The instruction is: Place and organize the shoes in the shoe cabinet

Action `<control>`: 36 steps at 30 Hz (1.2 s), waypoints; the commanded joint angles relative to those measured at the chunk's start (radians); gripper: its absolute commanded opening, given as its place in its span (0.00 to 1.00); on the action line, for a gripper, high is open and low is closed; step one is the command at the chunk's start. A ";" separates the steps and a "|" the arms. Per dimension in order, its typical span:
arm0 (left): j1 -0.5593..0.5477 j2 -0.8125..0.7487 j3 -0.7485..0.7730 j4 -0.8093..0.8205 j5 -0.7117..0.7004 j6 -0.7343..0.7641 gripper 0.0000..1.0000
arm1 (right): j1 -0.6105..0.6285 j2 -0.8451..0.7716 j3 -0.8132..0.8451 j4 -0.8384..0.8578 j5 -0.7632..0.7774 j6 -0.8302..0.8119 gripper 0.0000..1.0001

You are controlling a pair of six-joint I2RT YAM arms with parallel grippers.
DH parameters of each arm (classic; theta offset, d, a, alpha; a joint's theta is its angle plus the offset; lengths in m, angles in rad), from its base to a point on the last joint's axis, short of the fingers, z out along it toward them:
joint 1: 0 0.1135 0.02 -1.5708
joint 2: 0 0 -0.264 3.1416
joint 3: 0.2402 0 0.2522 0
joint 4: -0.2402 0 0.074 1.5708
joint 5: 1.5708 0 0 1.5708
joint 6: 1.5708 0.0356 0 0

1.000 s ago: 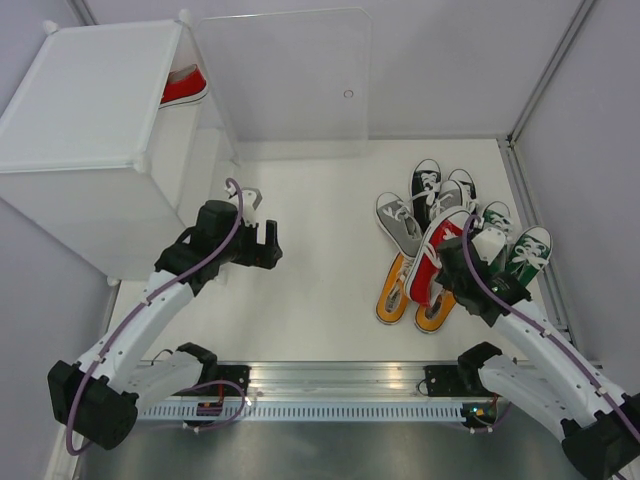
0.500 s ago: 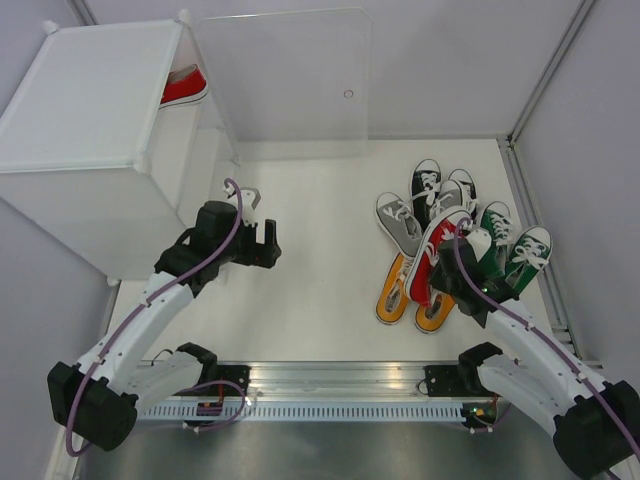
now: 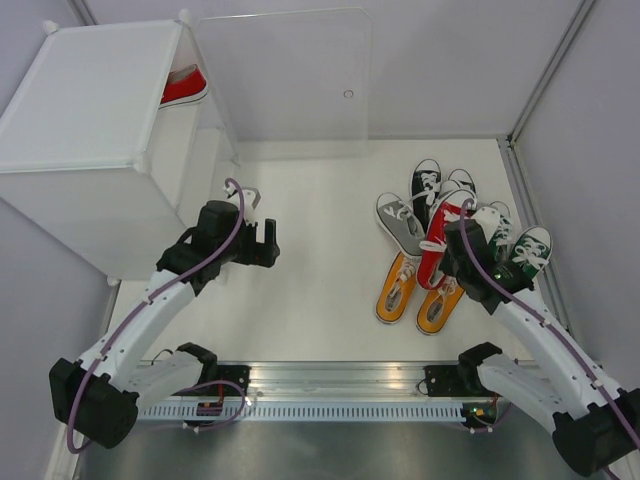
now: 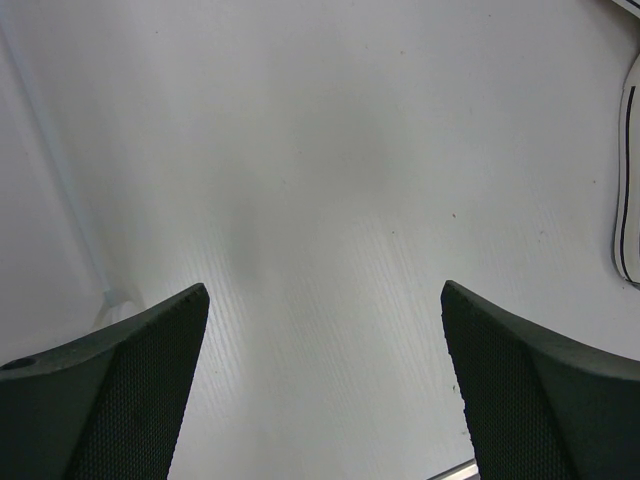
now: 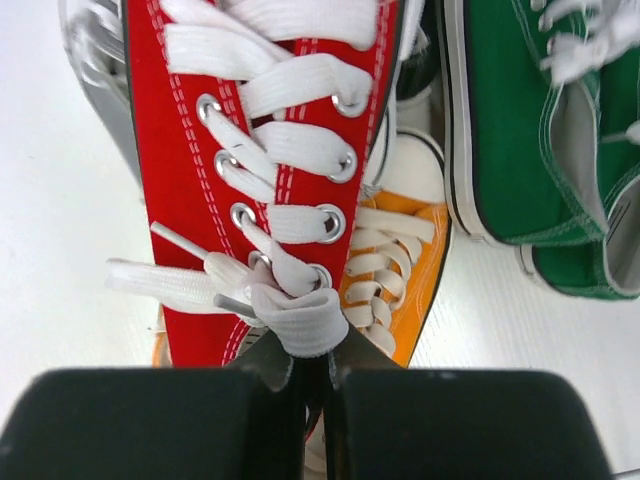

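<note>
- Shoe cabinet [image 3: 90, 110] set at far left of worktop [image 3: 320, 200]; one red sneaker [image 3: 183, 86] seen inside.
- Left fingers [image 4: 110, 400] held apart above worktop near cabinet, nothing gripped.
- Second red shoe [image 5: 250, 130] found in heap at right, laid over orange shoe [image 5: 400, 260].
- Its long axis is run straight away from right fingers [image 5: 170, 420], toe at far end.
- Right fingers pressed together on lace knot at its near end.
- Cabinet well apart to left of held shoe; leftward carry across worktop judged needed.

Overhead and close right-wrist views share the red shoe [image 3: 434, 250].
</note>
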 commanded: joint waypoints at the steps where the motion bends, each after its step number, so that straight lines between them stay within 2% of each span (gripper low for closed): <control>1: -0.001 0.007 -0.010 0.030 -0.021 0.026 1.00 | 0.035 0.028 0.156 0.023 0.015 -0.099 0.01; 6: -0.001 0.007 -0.011 0.028 -0.058 0.024 1.00 | 0.156 0.165 0.333 0.055 -0.035 -0.170 0.01; 11: -0.001 0.010 -0.011 0.026 -0.078 0.023 1.00 | 0.244 0.327 0.492 0.136 -0.221 -0.292 0.01; 14: -0.001 0.009 -0.011 0.026 -0.091 0.020 1.00 | 0.255 0.482 0.558 0.225 -0.345 -0.352 0.01; 22: -0.001 0.010 -0.013 0.026 -0.114 0.016 1.00 | 0.264 0.875 0.797 0.306 -0.590 -0.518 0.01; 26: -0.001 0.015 -0.013 0.025 -0.110 0.015 1.00 | 0.268 1.143 0.969 0.229 -0.683 -0.581 0.01; 30: -0.001 0.016 -0.013 0.025 -0.102 0.015 1.00 | 0.273 1.288 1.066 0.231 -0.712 -0.586 0.01; 33: -0.002 0.018 -0.011 0.028 -0.091 0.015 1.00 | 0.275 1.328 1.098 0.236 -0.706 -0.584 0.28; 34: -0.001 0.018 -0.011 0.028 -0.087 0.015 1.00 | 0.275 1.328 1.104 0.234 -0.703 -0.584 0.43; 36: -0.001 0.021 -0.011 0.029 -0.078 0.015 1.00 | 0.273 1.297 1.097 0.234 -0.695 -0.586 0.57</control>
